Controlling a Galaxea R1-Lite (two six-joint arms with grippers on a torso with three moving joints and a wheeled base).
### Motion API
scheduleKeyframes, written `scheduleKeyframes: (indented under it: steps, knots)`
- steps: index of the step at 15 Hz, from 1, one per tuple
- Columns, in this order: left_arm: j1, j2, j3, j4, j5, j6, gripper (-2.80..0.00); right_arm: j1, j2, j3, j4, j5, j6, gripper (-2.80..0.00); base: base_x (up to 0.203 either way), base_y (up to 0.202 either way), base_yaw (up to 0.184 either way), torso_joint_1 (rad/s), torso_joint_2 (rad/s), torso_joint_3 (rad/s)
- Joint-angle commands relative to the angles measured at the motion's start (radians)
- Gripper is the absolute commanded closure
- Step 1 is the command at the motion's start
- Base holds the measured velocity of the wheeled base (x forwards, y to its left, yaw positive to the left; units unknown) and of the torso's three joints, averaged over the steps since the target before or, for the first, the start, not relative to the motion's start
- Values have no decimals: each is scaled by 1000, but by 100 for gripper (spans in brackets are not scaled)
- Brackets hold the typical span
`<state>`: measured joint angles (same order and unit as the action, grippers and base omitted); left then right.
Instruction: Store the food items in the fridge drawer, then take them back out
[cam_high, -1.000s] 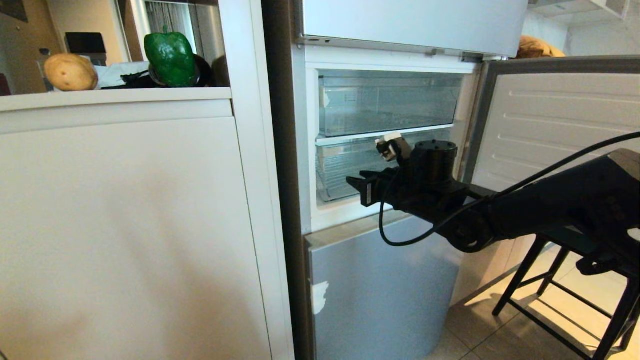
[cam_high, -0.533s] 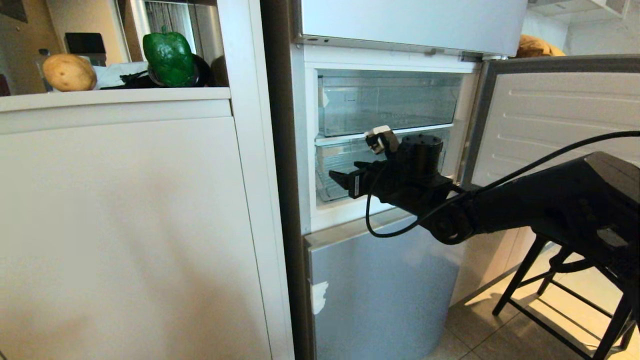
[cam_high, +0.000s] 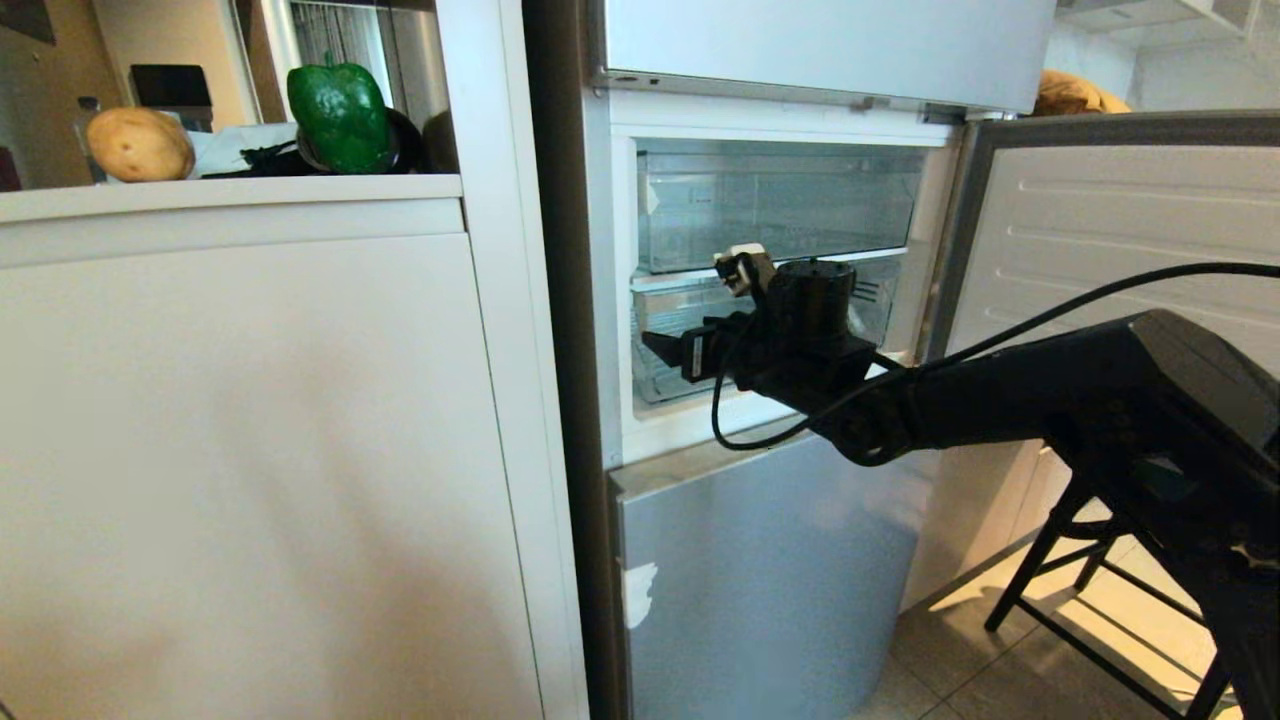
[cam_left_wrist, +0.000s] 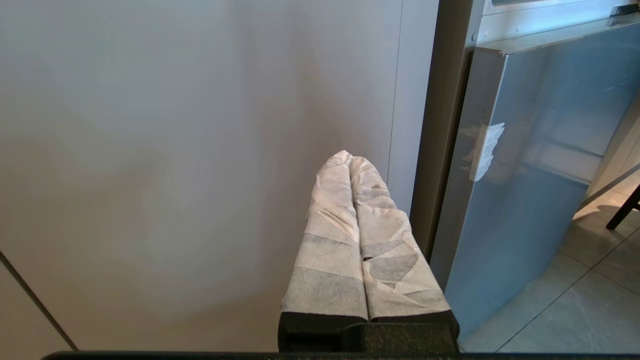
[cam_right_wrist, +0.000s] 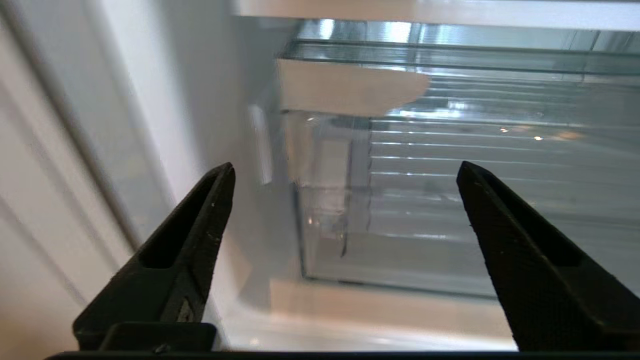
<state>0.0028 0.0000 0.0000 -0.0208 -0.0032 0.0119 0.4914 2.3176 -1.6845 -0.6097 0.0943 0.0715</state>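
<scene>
The lower fridge drawer (cam_high: 680, 340) looks empty; the potato (cam_high: 140, 144) and green pepper (cam_high: 341, 117) sit on the counter (cam_high: 230, 195). The right claw (cam_right_wrist: 345, 175) gapes wide before the drawer, holding nothing. The left claw (cam_left_wrist: 350, 157) is closed.

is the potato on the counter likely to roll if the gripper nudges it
Probably. The potato is a smooth oval lying on its side on the flat counter, so a nudge may rock or roll it. It looks solid and stiff, likely heavy for its size. Its rounded skin might slip between narrow fingers.
</scene>
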Motion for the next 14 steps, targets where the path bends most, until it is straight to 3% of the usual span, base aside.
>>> scheduleKeyframes:
  steps: [1,5,14]
  knots:
    - [0,0,11,-1,0,0,0,-3,35,-43,11,-1,1,-280,0,0,0,0,0,0]
    - [0,0,11,-1,0,0,0,-10,85,-145,66,-36,2,-280,0,0,0,0,0,0]
    - [0,-1,11,-1,0,0,0,-10,107,-208,98,-78,2,-280,0,0,0,0,0,0]
